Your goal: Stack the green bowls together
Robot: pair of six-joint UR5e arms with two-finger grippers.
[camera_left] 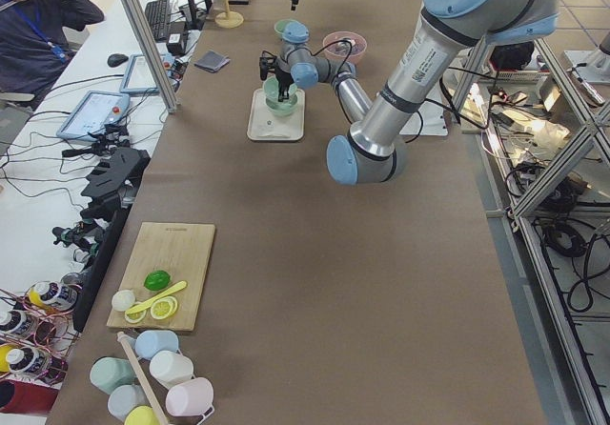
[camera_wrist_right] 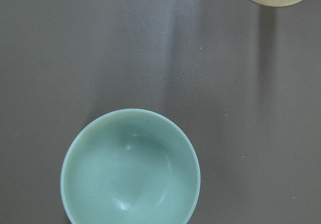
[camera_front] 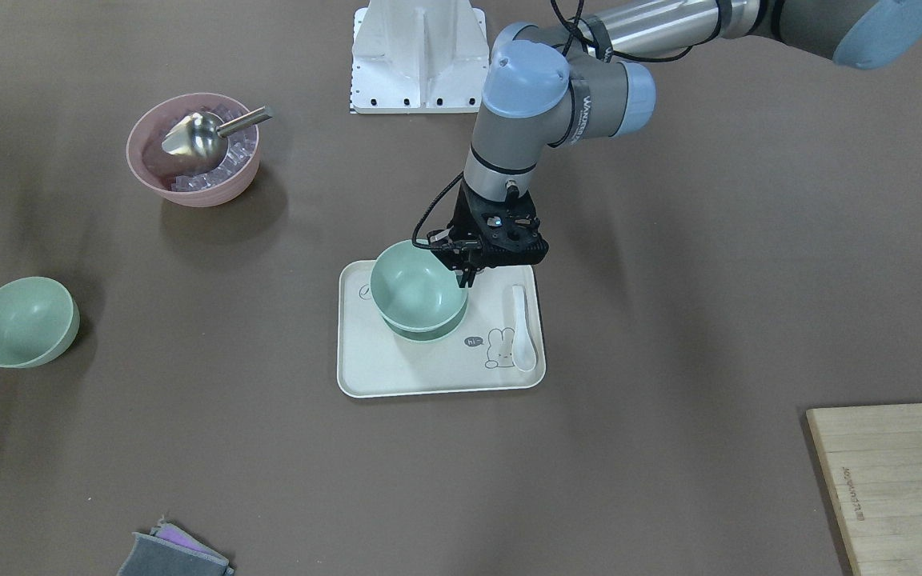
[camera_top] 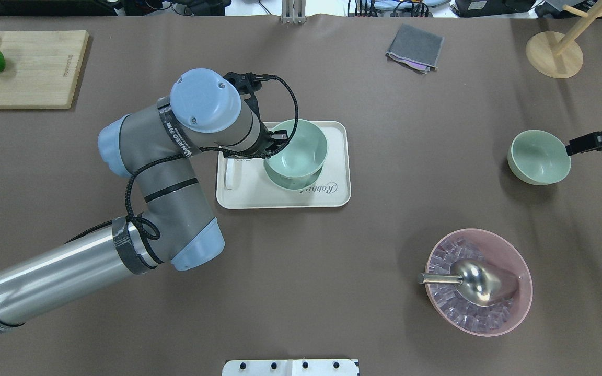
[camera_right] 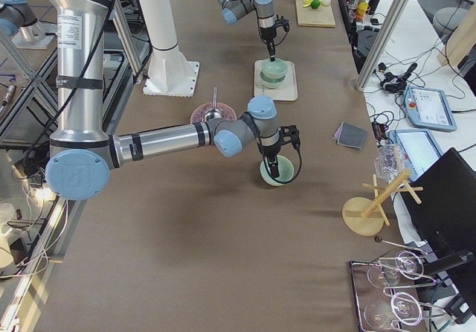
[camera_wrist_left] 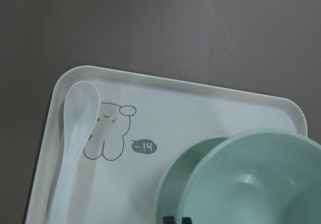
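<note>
My left gripper (camera_front: 467, 272) is shut on the rim of a green bowl (camera_front: 413, 284) and holds it tilted, partly nested in a second green bowl (camera_front: 429, 330) on the cream tray (camera_front: 429, 368). The left wrist view shows both bowls (camera_wrist_left: 256, 179) and the dark fingertips (camera_wrist_left: 175, 220). The third green bowl (camera_top: 537, 156) stands alone on the table at the right. My right gripper (camera_top: 570, 149) hovers at its rim, apart from it. The right wrist view shows that bowl (camera_wrist_right: 130, 169) with no fingers in sight, so the gripper looks open.
A white spoon (camera_front: 521, 328) lies on the tray beside the bowls. A pink bowl (camera_top: 478, 282) holds ice and a metal scoop. A cutting board (camera_top: 24, 68), a grey cloth (camera_top: 415, 48) and a wooden stand (camera_top: 554, 52) sit along the far edge.
</note>
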